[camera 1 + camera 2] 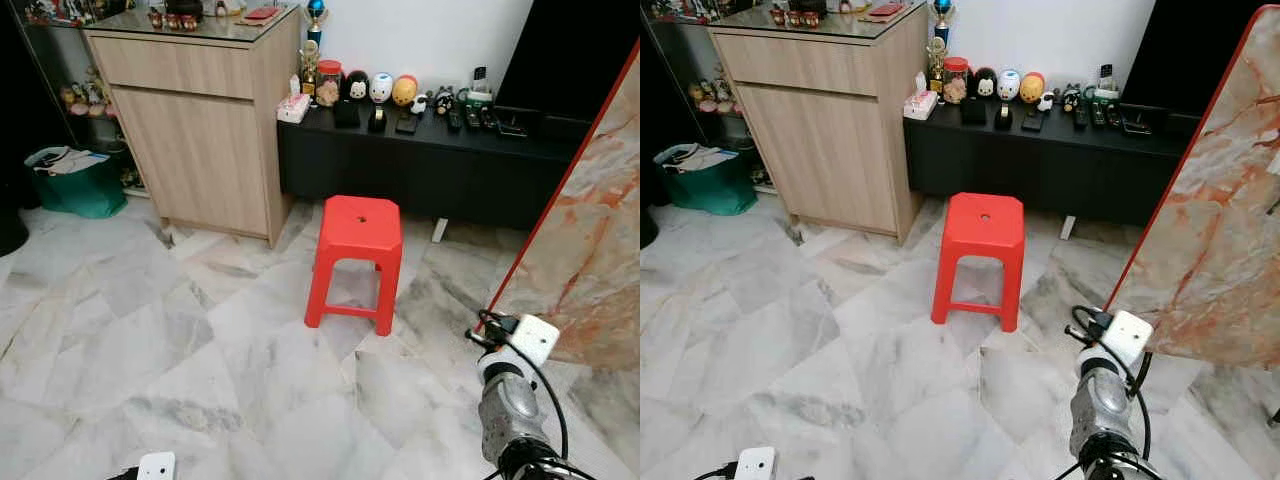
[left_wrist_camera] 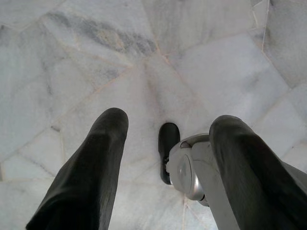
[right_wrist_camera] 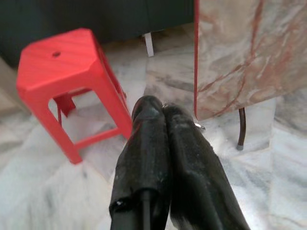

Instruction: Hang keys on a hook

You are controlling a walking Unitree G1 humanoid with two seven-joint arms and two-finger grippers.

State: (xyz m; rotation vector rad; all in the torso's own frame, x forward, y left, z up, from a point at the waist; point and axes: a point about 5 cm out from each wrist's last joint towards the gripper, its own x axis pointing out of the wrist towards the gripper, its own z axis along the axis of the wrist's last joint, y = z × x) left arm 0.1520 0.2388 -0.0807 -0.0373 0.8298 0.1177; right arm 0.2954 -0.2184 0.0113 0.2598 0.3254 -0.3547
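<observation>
My right gripper (image 3: 160, 106) is shut, its two black fingers pressed flat together and held low over the floor. A thin silver key ring (image 3: 199, 127) peeks out beside the fingers; the keys themselves are hidden between them. In the eye views the right arm (image 1: 510, 400) reaches forward at the bottom right, beside the marble panel. My left gripper (image 2: 169, 122) hangs open above the marble floor, nothing between its fingers, with my own foot (image 2: 169, 143) below it.
A red plastic stool (image 1: 356, 250) stands in the middle of the floor. Behind it runs a low black console (image 1: 430, 160) with figurines, and a wooden cabinet (image 1: 200, 130) to its left. A red-edged marble panel (image 1: 590, 230) stands at the right, and a green bag (image 1: 75, 180) at the far left.
</observation>
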